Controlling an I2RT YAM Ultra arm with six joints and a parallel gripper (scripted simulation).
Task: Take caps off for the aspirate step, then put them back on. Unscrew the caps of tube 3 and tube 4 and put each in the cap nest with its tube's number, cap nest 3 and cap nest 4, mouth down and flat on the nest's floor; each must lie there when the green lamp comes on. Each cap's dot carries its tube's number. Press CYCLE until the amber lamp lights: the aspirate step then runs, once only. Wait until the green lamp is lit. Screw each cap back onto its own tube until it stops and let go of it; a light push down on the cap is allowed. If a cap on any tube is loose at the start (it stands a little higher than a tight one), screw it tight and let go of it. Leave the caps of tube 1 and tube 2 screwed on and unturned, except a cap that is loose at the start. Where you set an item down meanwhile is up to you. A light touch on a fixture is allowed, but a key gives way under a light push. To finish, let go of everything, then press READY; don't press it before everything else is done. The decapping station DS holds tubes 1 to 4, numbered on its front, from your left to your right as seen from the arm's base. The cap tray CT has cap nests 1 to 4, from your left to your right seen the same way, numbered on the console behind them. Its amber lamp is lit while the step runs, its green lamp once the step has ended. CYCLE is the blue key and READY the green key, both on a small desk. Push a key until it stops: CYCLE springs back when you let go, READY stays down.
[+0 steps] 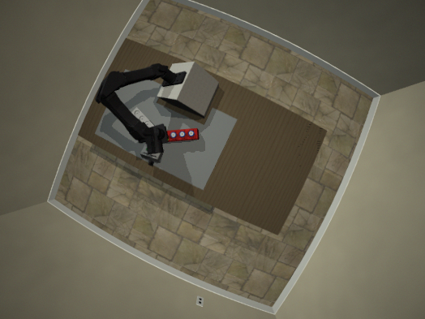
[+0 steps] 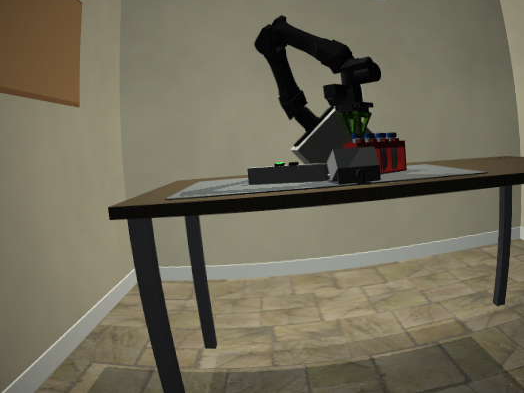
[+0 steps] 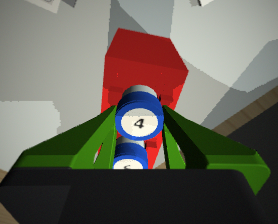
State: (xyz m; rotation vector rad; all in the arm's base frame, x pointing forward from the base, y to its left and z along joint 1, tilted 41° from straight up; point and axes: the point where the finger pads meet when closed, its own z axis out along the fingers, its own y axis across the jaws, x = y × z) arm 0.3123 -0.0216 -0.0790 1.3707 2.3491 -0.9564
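Note:
The red decapping station (image 1: 182,134) stands on the grey mat and also shows in the side view (image 2: 382,155). My gripper (image 3: 139,112) has green fingers and is shut on a blue cap with a white dot marked 4 (image 3: 139,119). The cap is at the station's end nearest the arm. In the side view the gripper (image 2: 355,127) points straight down, and the held cap (image 2: 355,137) is level with the other blue caps (image 2: 380,136). A second blue cap (image 3: 129,160) shows just below cap 4, with its number half hidden. Three caps (image 1: 182,133) are visible from above.
The white cap tray (image 1: 142,116) lies under my forearm. The dark console (image 2: 287,174) has a small green light (image 2: 279,163) on top. A grey desk (image 2: 356,167) stands at the table's front edge. A large grey box (image 1: 191,88) stands behind.

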